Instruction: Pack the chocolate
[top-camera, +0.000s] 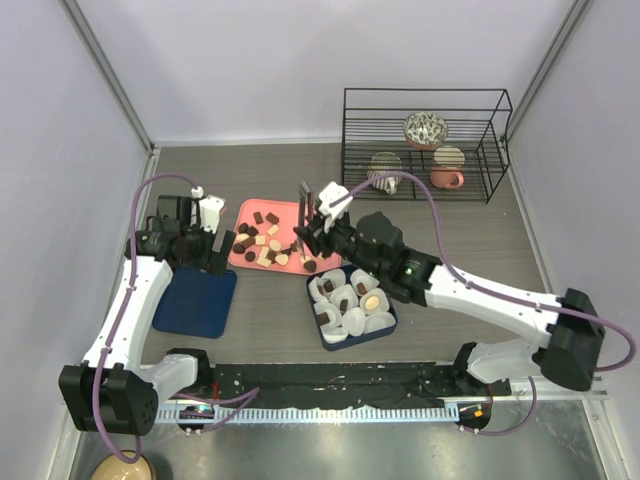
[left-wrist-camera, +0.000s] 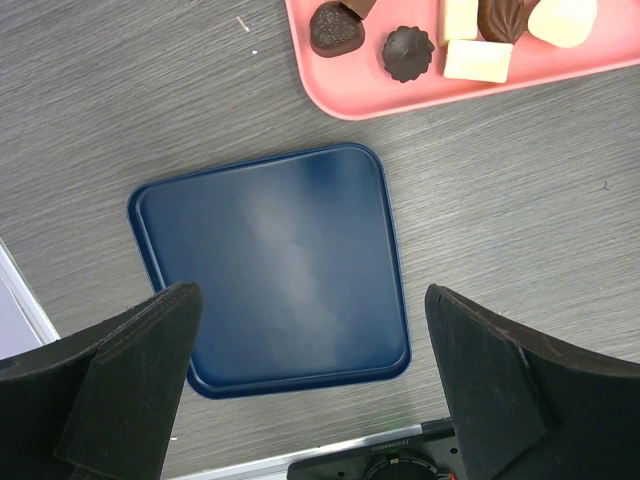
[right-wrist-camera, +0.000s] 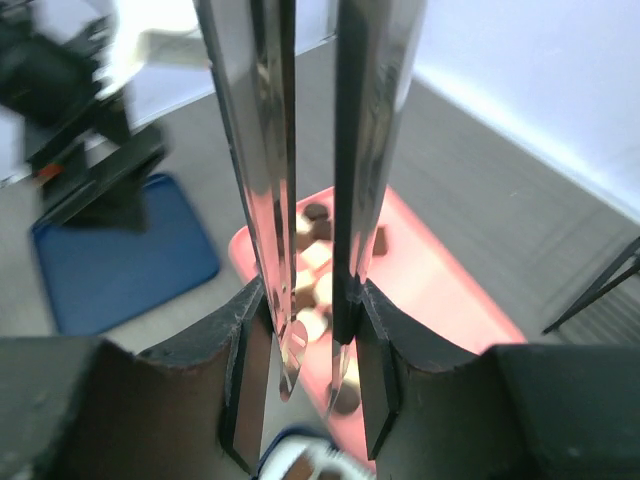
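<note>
Several chocolates (top-camera: 262, 243), dark, mid-brown and cream, lie on a pink tray (top-camera: 283, 213); some show in the left wrist view (left-wrist-camera: 408, 52) and the right wrist view (right-wrist-camera: 316, 257). A blue box (top-camera: 386, 326) holds white paper cups, a few with a chocolate (top-camera: 347, 302) inside. My right gripper (top-camera: 316, 236) (right-wrist-camera: 307, 300) is shut on metal tongs (right-wrist-camera: 270, 150), whose slightly parted tips hang over the tray's near edge beside a dark chocolate (right-wrist-camera: 346, 398). Nothing shows clamped between the tips. My left gripper (top-camera: 205, 256) (left-wrist-camera: 315, 390) is open and empty above a blue lid (left-wrist-camera: 270, 265).
The blue lid (top-camera: 195, 300) lies left of the box, near the tray's left corner. A black wire rack (top-camera: 425, 140) with bowls and a pink cup stands at the back right. Grey walls close in on both sides.
</note>
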